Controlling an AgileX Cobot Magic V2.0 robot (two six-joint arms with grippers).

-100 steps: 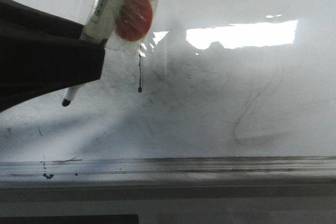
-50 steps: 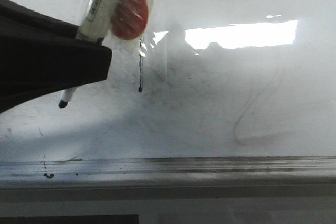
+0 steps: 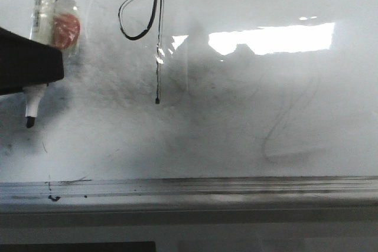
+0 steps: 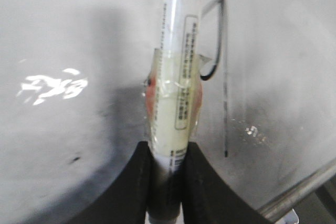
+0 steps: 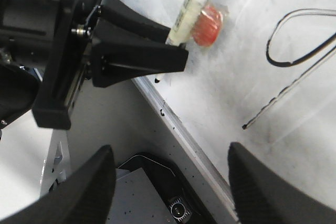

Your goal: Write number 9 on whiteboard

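Note:
The number 9 (image 3: 158,57) is a thin black line on the whiteboard (image 3: 266,116): a teardrop loop and a straight stem ending in a dot. It also shows in the left wrist view (image 4: 226,103) and the right wrist view (image 5: 269,52). My left gripper (image 3: 32,66) is shut on a white marker (image 3: 42,10) with a red blob taped to it, left of the 9. The marker's black tip (image 3: 29,123) points down at the board. The grip shows in the left wrist view (image 4: 168,166). My right gripper (image 5: 170,182) is open and empty over the board's edge.
A grey ink-spotted ledge (image 3: 236,187) runs along the board's near edge. A faint grey curved smudge (image 3: 283,140) lies right of the 9. A bright light reflection (image 3: 271,38) sits at upper right. A dark device with a lens (image 5: 178,211) lies beyond the ledge.
My left gripper has moved left with the marker, away from the 9. The loop of the 9, covered before, now shows in full.

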